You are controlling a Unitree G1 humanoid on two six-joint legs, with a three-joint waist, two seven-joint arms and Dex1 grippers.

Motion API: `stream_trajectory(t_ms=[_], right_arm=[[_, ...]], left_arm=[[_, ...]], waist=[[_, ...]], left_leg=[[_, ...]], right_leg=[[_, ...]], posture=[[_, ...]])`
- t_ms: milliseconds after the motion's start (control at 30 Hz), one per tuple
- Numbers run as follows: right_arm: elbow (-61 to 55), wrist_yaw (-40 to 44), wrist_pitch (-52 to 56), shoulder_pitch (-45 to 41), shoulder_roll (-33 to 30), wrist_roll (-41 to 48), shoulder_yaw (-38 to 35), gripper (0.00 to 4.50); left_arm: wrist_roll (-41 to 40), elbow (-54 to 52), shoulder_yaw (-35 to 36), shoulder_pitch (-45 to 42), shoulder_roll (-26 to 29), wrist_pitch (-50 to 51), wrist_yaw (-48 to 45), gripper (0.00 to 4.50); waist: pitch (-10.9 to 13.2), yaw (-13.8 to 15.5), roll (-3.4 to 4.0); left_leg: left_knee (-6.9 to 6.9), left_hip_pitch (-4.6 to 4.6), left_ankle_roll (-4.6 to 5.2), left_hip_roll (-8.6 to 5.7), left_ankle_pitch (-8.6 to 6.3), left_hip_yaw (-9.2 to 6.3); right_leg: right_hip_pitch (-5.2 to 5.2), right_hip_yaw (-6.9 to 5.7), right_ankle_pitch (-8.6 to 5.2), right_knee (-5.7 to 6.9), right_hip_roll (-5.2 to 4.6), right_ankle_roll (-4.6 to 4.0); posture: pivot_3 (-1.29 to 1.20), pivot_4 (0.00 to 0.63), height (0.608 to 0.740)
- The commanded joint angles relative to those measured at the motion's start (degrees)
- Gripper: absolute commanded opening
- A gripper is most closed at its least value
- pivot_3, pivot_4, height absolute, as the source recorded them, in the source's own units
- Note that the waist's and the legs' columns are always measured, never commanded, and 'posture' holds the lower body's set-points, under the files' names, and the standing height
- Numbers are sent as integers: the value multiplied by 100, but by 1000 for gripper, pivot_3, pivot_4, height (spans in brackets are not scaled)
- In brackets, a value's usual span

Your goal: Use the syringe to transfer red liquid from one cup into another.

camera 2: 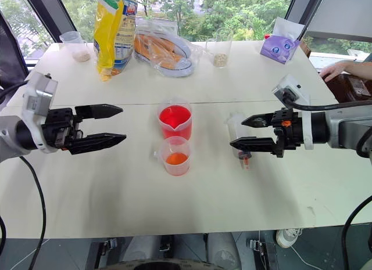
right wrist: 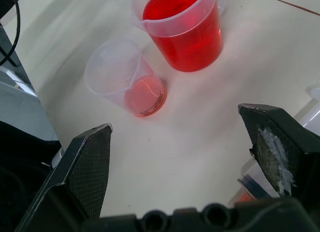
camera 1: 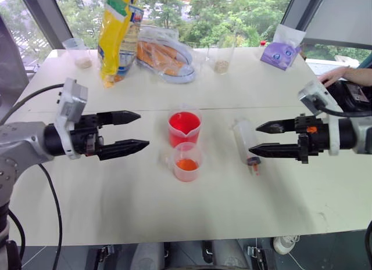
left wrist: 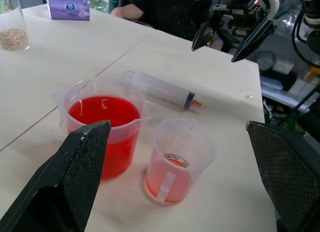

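The white bench [camera 1: 116, 189] carries everything. The left tool [camera 1: 129, 132] hovers above it with fingers spread apart and empty, left of the cups; the right tool [camera 1: 268, 137] hovers opposite, fingers likewise apart, just beside and above the syringe. At the far edge stand a yellow bag [camera 1: 118, 32] and a purple pouch [camera 1: 281, 52]. Mid-bench, the larger spouted cup [camera 1: 185, 128] holds bright red liquid [left wrist: 104, 111]. Just in front stands the smaller cup [camera 1: 187, 161], orange-red low down. The syringe [camera 1: 246, 143] lies flat to their right, its orange tip nearest the robot.
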Motion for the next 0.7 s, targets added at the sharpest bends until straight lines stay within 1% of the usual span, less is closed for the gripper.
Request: stream_trajectory(t_ms=[33, 700], right_arm=[[-104, -17, -115, -116, -84, -9, -57, 4396], [-6, -311, 41, -297, 19, 21, 124, 4396]], left_arm=[[-59, -53, 138, -61, 72, -67, -33, 4500], [-166, -65, 168, -111, 21, -62, 25, 4500]], waist=[[0, 0, 0], [0, -1, 0]], left_leg=[[0, 0, 0, 0, 0, 0], [1, 0, 0, 0, 0, 0]], right_leg=[[0, 0, 0, 0, 0, 0], [0, 0, 0, 0, 1, 0]], posture=[[0, 150, 740], [0, 150, 740]])
